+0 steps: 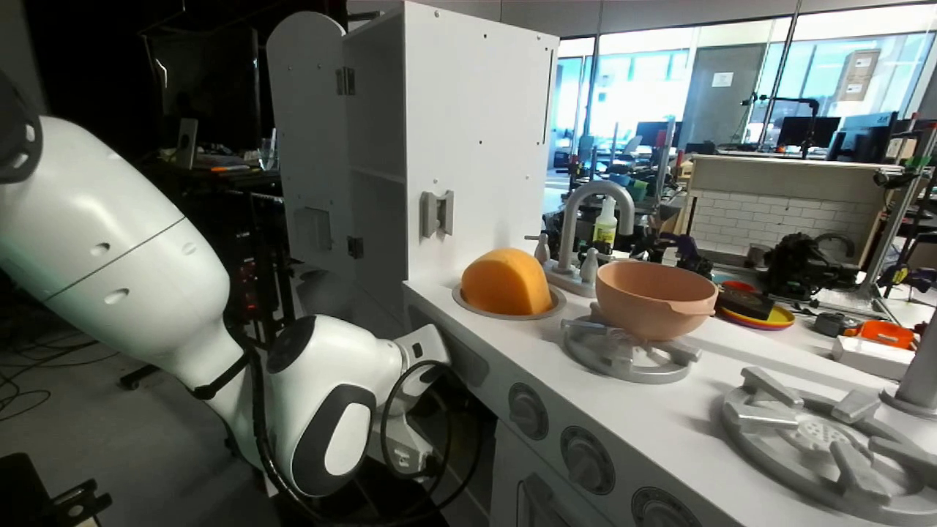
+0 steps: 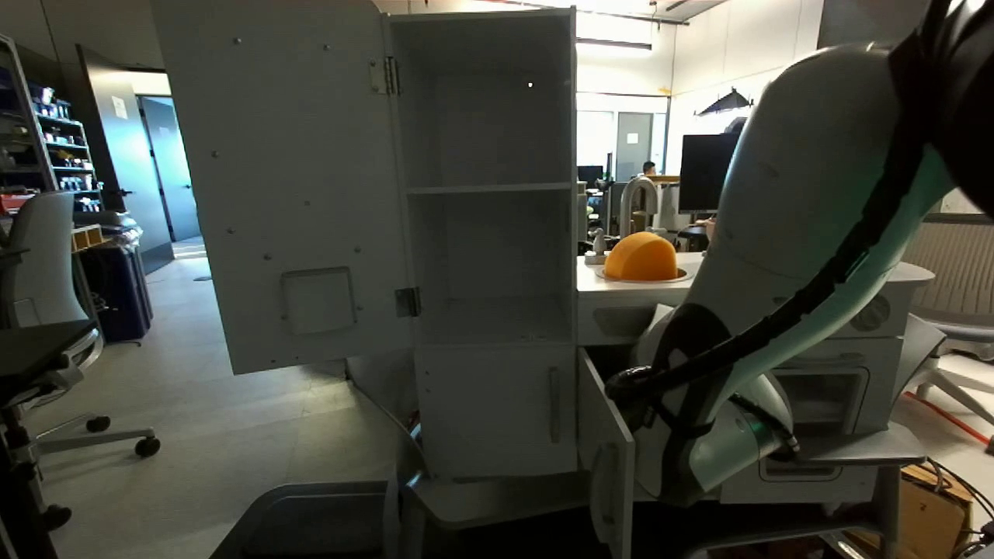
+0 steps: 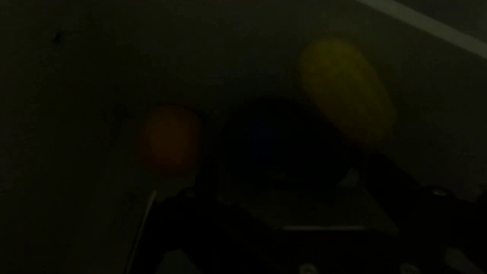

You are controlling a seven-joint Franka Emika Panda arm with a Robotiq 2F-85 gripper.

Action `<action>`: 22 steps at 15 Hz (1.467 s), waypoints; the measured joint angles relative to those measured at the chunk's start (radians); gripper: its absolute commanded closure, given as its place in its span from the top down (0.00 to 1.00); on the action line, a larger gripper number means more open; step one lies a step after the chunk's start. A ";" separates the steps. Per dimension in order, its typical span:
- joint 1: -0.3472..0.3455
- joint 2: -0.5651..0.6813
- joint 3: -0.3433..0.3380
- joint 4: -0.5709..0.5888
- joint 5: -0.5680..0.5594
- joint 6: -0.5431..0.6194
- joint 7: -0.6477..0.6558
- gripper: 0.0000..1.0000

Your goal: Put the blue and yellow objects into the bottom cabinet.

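Observation:
The wrist view is very dark. A rounded yellow object [image 3: 348, 91] lies at upper right, beyond the right finger. A dark blue object [image 3: 266, 133] lies in the middle, between the fingertips; its label and cap cannot be made out. My gripper [image 3: 283, 161] has its fingers wide apart around the blue object, with thin gaps seeming to show on both sides. In an exterior view a low white door [image 2: 598, 427] stands open below the sink, and my arm reaches inside. Another low white door [image 2: 489, 411] below the tall cabinet is shut. The gripper's fingers are hidden in both exterior views.
A round orange object [image 3: 169, 139] lies left of the gripper. An orange dome [image 1: 505, 282] sits in the sink. A tan bowl [image 1: 651, 300] stands on a burner beside the faucet [image 1: 571, 219]. The tall cabinet's upper door [image 2: 295, 194] hangs open. A dark bin [image 2: 311, 497] stands on the floor.

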 measured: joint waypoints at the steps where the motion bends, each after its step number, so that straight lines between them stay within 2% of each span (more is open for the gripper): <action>1: 0.002 -0.001 -0.002 -0.001 0.000 0.000 0.001 1.00; 4: 0.010 -0.009 -0.008 -0.012 0.000 -0.007 0.001 1.00; 7: 0.011 -0.067 0.011 -0.081 -0.026 -0.049 -0.037 1.00; 15: 0.010 -0.339 0.077 -0.390 -0.169 -0.097 -0.108 1.00; 22: 0.012 -0.613 0.072 -0.693 -0.274 -0.136 -0.206 1.00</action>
